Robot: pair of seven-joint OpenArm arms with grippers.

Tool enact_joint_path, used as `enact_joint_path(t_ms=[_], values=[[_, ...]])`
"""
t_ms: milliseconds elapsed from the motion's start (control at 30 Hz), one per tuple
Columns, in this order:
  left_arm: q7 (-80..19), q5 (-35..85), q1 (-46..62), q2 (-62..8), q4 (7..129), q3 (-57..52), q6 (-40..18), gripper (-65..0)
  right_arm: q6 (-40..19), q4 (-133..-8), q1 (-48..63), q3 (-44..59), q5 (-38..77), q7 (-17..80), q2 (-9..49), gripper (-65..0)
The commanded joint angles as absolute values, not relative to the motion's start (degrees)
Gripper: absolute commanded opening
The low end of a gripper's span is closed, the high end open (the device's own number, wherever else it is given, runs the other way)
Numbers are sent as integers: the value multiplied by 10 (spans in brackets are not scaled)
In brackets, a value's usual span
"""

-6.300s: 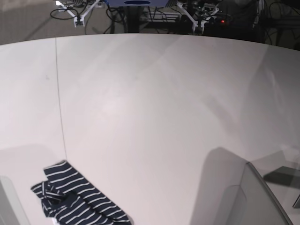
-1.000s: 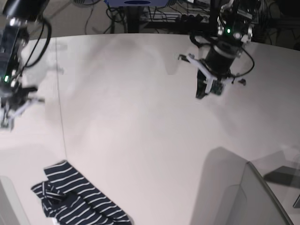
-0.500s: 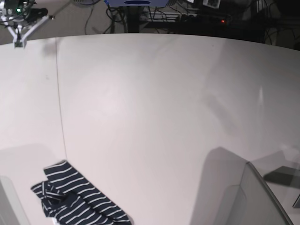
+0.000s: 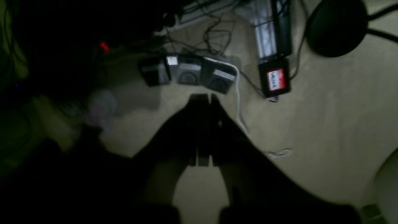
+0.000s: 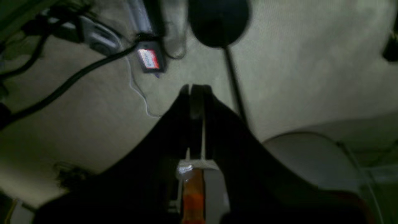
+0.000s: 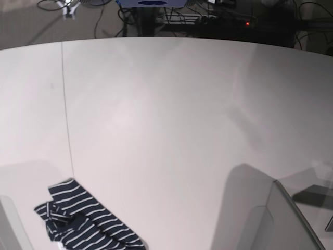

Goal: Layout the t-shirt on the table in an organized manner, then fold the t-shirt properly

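T-shirt (image 6: pixel 86 221) bunched at near left corner of bench (image 6: pixel 171 120), untouched. Soft, light, limp cloth; likely drapes, slides easily. Best pinch at hem or shoulder edges. Left end effector (image 4: pixel 201 99) clenched, empty; right end effector (image 5: pixel 195 89) clenched, empty, both over floor.

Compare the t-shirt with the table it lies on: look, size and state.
The t-shirt is dark navy with thin white stripes; the table is plain matte white. The t-shirt is small and bunched at the near left corner; the table is far larger and flat. The t-shirt is rumpled cloth; the table is smooth.
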State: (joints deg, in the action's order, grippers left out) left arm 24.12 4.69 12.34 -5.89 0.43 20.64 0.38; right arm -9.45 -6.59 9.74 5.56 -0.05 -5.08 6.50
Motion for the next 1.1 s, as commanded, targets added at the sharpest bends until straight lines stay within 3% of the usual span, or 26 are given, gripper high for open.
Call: enact_joint_path(t_ms=[0,100,700,1067], values=[[253,48,126,-64,0,211,6,-650,-93,-42,96,47,0,-73,67,-635],[252,48,116,-68,0,212,6,-650,-93,-18,95,40,0,-108,51,-635],[255,48,125,-59,1,212,6,-650,-93,-17,104,37,0,-89,30,-635],[251,45,158,-28,0,217,6,-650,-93,-14,22,37,0,-87,-12,-635]])
